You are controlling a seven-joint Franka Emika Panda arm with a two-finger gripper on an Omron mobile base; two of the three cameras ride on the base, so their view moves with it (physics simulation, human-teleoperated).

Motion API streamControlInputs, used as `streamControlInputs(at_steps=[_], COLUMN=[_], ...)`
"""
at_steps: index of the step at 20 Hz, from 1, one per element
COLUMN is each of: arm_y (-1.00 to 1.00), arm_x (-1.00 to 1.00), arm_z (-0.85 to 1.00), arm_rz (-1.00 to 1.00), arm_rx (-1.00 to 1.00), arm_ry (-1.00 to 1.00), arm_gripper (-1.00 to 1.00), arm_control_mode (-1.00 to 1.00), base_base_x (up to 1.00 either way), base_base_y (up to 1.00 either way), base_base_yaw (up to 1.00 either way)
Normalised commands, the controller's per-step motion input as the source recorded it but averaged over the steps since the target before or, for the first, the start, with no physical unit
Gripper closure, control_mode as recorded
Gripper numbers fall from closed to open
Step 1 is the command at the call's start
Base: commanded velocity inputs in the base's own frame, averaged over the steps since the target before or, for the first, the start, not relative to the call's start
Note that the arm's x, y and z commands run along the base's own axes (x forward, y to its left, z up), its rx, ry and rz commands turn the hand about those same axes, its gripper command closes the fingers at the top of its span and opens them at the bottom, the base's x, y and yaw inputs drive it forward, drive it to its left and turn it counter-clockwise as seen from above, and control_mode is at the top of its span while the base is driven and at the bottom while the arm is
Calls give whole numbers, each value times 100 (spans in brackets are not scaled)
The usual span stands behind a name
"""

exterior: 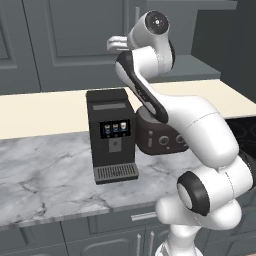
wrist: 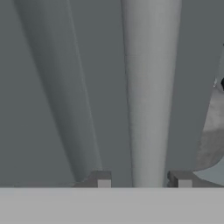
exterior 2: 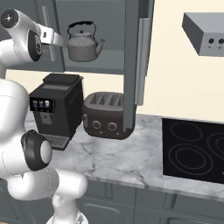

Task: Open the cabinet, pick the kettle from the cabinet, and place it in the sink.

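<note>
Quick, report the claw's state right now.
Claw: open around the cabinet door's bar handle, one fingertip on each side of it.

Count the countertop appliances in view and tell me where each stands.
2. The coffee machine stands on the marble counter below the open cabinet; the toaster sits right beside it, partly behind the open door. Others may be hidden by the arm.

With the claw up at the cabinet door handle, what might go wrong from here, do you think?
1. The claw straddles the left door's handle; a loose grip may slip off when pulling.
2. The kettle stands just inside beside that door, so a later reach could knock it off its shelf onto the toaster below.
</note>
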Motion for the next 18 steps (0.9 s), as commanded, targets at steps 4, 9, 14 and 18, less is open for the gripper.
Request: streamControlInputs(at_steps=[4,9,14,18], arm_y=[51,51,51,48], arm_x=[0,-3,-11,-21], arm_z=[-15,-15,-10,-4], arm_rz=[0,0,0,0], arm_rx=[0,0,0,0], arm_ry=[0,-3,-2,0], arm_gripper=[100,100,100,100], arm_control_mode=[-100,-100,-100,-100], base_base_x=[0,0,0,0], base_base_y=[0,0,0,0], base_base_yaw=[0,0,0,0])
